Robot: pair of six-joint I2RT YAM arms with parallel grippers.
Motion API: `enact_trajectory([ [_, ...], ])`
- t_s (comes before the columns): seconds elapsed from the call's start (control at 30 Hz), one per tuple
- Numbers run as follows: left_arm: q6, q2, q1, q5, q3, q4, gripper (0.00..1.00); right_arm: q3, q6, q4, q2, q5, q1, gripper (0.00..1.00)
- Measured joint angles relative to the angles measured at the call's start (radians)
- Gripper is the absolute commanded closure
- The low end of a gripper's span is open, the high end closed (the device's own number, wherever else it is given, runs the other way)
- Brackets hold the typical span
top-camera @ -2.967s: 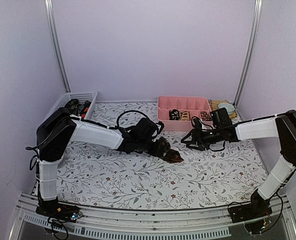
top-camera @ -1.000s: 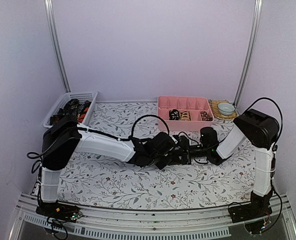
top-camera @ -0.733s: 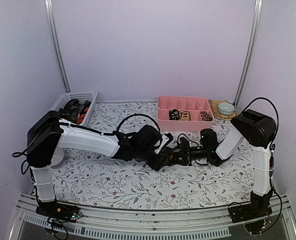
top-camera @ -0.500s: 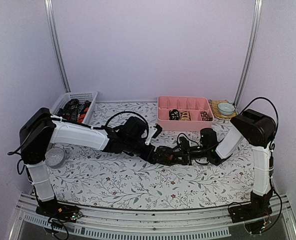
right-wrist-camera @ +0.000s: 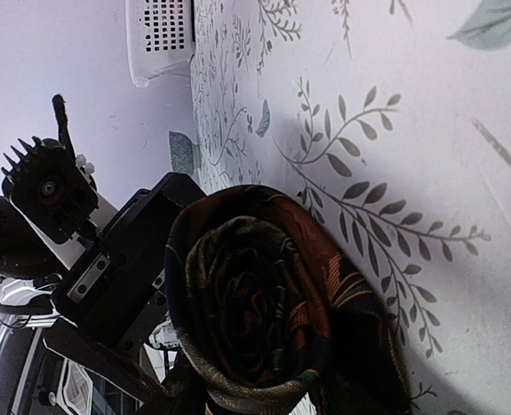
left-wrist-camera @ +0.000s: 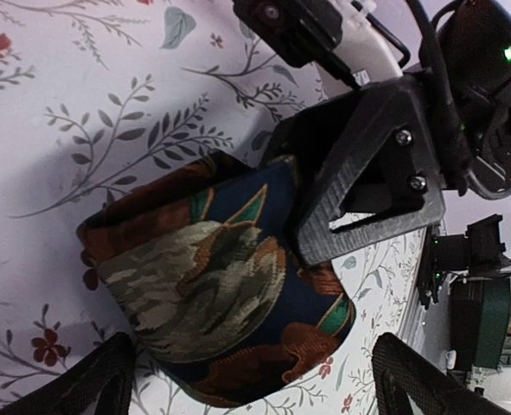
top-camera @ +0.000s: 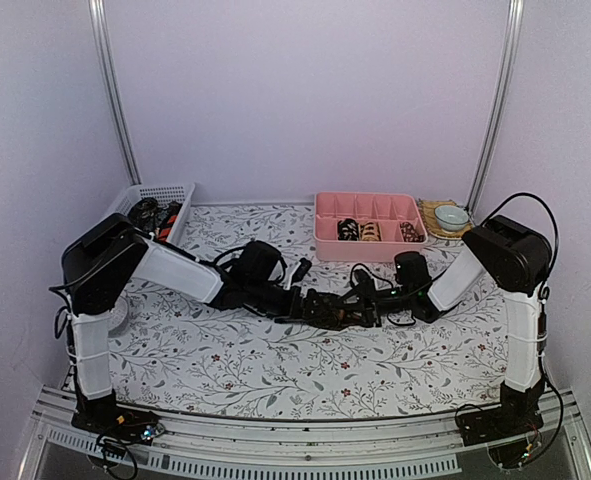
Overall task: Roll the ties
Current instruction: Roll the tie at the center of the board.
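A rolled tie [top-camera: 337, 308], a dark coil patterned in brown, navy and green, rests on the floral table mid-centre. In the left wrist view the rolled tie [left-wrist-camera: 225, 307] lies between my left gripper's [left-wrist-camera: 255, 379] widely parted fingertips [left-wrist-camera: 95, 380], which do not touch it. My left gripper [top-camera: 305, 292] is open, just left of the coil. My right gripper [top-camera: 363, 303] is part-open, closing on the coil from the right. The right wrist view looks into the spiral end of the rolled tie [right-wrist-camera: 264, 303], with my right gripper [right-wrist-camera: 268, 393] at the bottom edge.
A white mesh basket [top-camera: 170, 192] at the back left holds loose dark and red ties [top-camera: 153, 215]. A pink compartment tray [top-camera: 367, 205] at the back centre holds three rolled ties [top-camera: 373, 232]. A small bowl [top-camera: 451, 214] on a plate sits to its right.
My left gripper has opened wide, let go of the coil and drawn back to the left. My right gripper has come down to the rolled tie from the right.
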Motion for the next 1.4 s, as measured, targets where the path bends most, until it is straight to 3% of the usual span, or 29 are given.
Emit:
enact_trajectory([
  [0.53, -0.157, 0.075, 0.032, 0.135, -0.026, 0.216, 0.10, 0.068, -0.190, -0.195, -0.008, -0.019, -0.001, 0.63],
  [0.8, -0.089, 0.084, 0.029, 0.071, 0.069, 0.059, 0.11, 0.089, -0.239, -0.242, -0.010, -0.021, -0.001, 0.63],
  [1.0, -0.064, 0.107, 0.031, 0.061, 0.102, 0.027, 0.26, 0.093, -0.249, -0.253, -0.010, -0.022, -0.001, 0.63],
  [1.17, -0.063, 0.123, 0.037, 0.080, 0.106, 0.035, 0.30, 0.096, -0.256, -0.260, -0.010, -0.023, -0.001, 0.63],
  [1.4, -0.068, 0.149, 0.048, 0.104, 0.126, 0.032, 0.53, 0.102, -0.268, -0.276, -0.010, -0.024, 0.000, 0.63],
])
